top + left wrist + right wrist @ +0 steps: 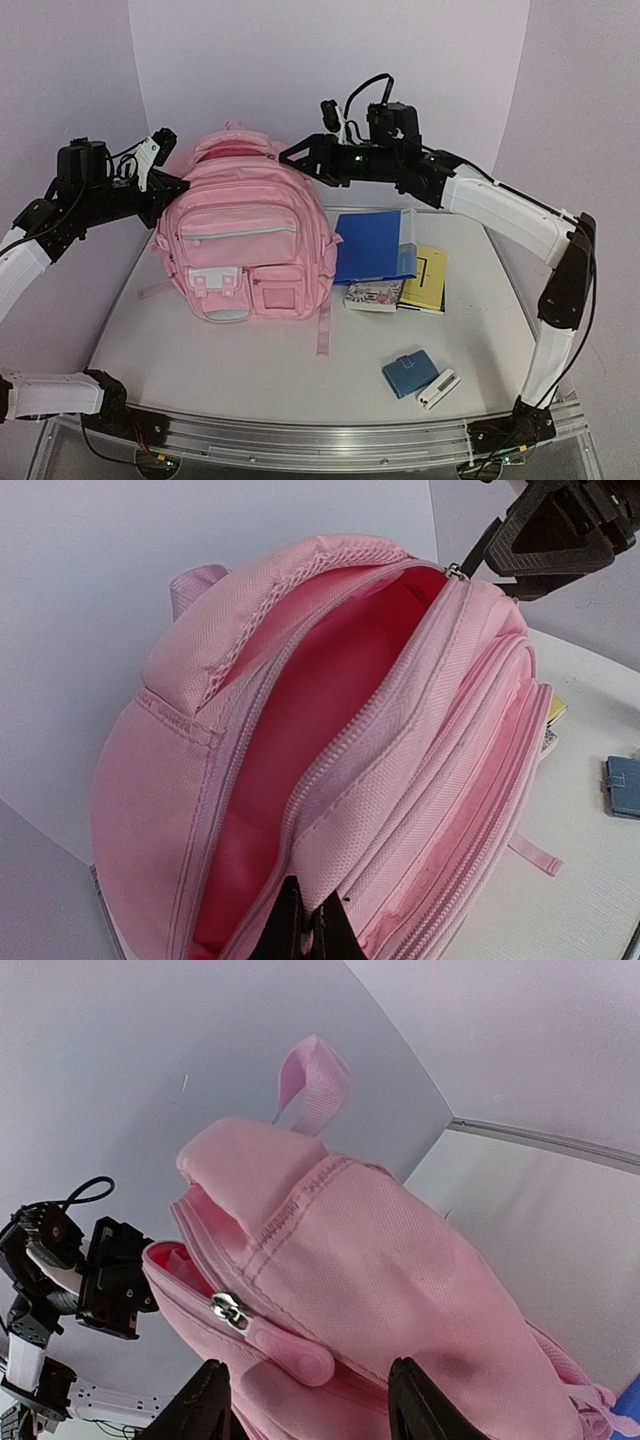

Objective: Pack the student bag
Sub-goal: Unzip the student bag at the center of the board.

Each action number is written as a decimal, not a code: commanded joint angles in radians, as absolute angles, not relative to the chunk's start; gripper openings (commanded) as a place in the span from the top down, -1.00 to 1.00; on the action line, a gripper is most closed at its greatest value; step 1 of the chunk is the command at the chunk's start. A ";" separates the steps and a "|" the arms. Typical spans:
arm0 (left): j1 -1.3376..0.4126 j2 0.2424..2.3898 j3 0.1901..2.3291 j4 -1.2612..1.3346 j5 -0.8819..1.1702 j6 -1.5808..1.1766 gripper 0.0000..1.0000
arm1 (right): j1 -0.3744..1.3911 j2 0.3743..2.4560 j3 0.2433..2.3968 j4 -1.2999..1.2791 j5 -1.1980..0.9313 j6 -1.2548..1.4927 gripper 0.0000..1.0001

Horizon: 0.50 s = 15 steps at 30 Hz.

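A plain, pale lilac back wall point(330, 60) rises beyond the left end effector point(175, 190) and the right end effector point(292, 155). A matching left panel point(60, 70) and right panel point(590, 100) stand outward of each. Below them lies a white table point(250, 370), its near edge curved and finished with a metal rail point(330, 440). The light is soft and even, and the shadows are faint.

One student bag point(245, 235), one folder point(372, 248), two books point(428, 280) point(372, 296)

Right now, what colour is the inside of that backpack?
The student bag is lined red; left wrist view shows it best.
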<state>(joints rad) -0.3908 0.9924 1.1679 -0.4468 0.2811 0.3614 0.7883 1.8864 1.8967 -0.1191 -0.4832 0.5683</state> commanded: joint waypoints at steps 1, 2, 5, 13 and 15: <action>-0.395 0.994 1.150 -0.468 0.326 0.346 1.00 | 0.791 1.928 1.972 -0.074 -0.510 0.557 -0.07; -0.394 0.995 1.150 -0.468 0.326 0.346 1.00 | 0.791 1.935 1.978 -0.074 -0.510 0.564 -0.07; -0.394 0.997 1.153 -0.468 0.326 0.346 1.00 | 0.790 1.956 1.998 -0.075 -0.508 0.583 -0.04; -0.395 1.006 1.160 -0.473 0.325 0.353 1.00 | 0.790 1.994 2.033 -0.062 -0.570 0.622 0.06; -0.395 1.010 1.160 -0.474 0.324 0.354 1.00 | 0.791 1.996 2.030 -0.029 -0.601 0.653 0.12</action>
